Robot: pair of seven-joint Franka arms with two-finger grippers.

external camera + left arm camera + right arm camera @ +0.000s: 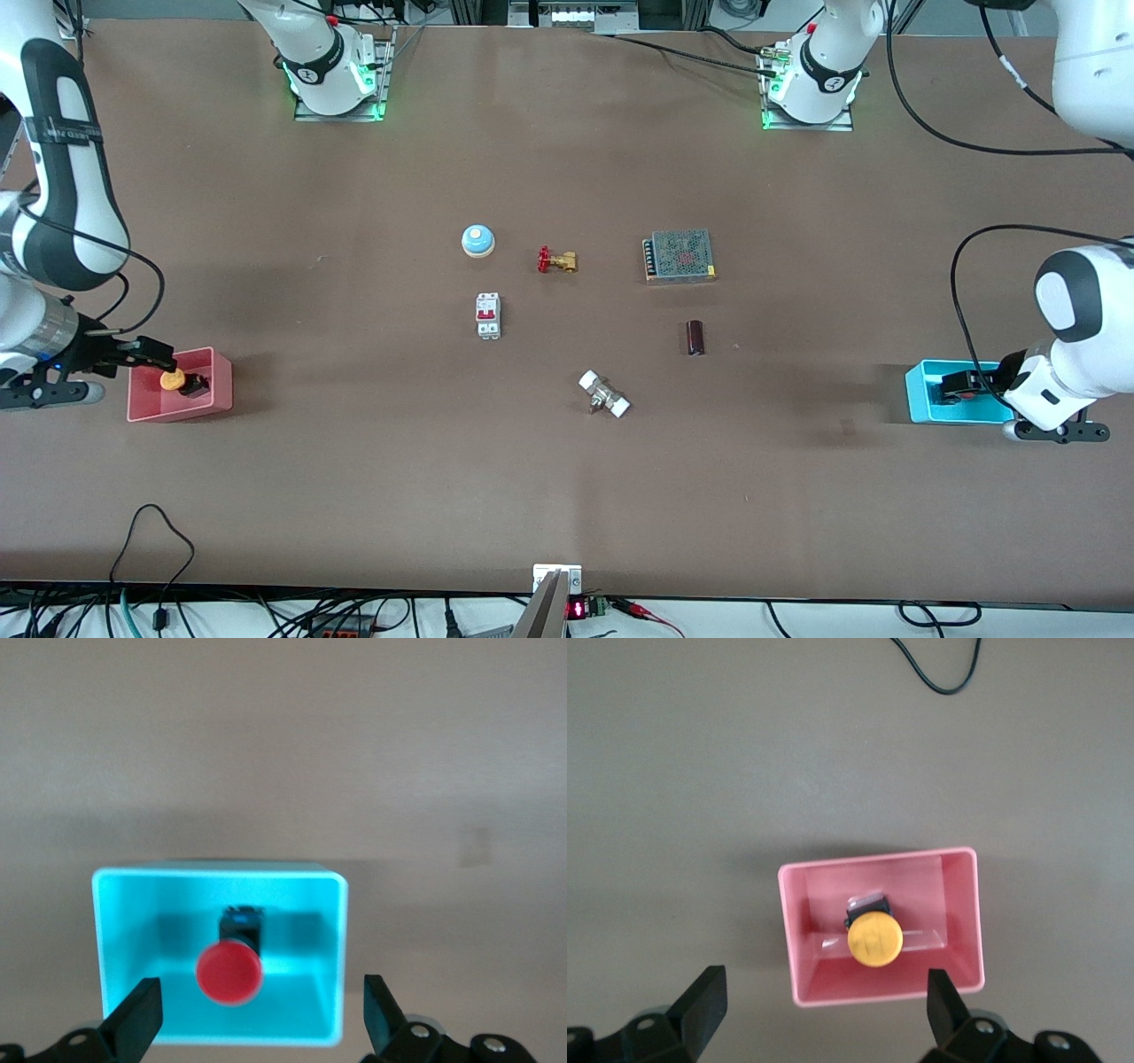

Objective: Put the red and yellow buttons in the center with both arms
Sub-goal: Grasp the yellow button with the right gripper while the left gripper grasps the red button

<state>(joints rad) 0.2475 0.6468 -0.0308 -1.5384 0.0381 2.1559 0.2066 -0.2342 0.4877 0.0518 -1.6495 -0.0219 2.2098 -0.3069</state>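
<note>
The yellow button [173, 380] stands in the pink bin [142, 409] at the right arm's end of the table. It shows in the right wrist view [874, 939], inside the pink bin [967, 912]. My right gripper [155, 354] [824, 1003] is open and empty above that bin's edge. The red button [229, 971] stands in the cyan bin [115, 930] at the left arm's end. My left gripper [961, 383] [257, 1019] is open and empty over the cyan bin [921, 403] and hides the red button in the front view. The brown table center [585, 328] holds several small parts.
Around the center lie a blue-and-white dome [477, 240], a brass valve with a red handle [557, 260], a white breaker [488, 315], a metal mesh box [680, 255], a dark cylinder [695, 338] and a white-ended fitting [604, 394].
</note>
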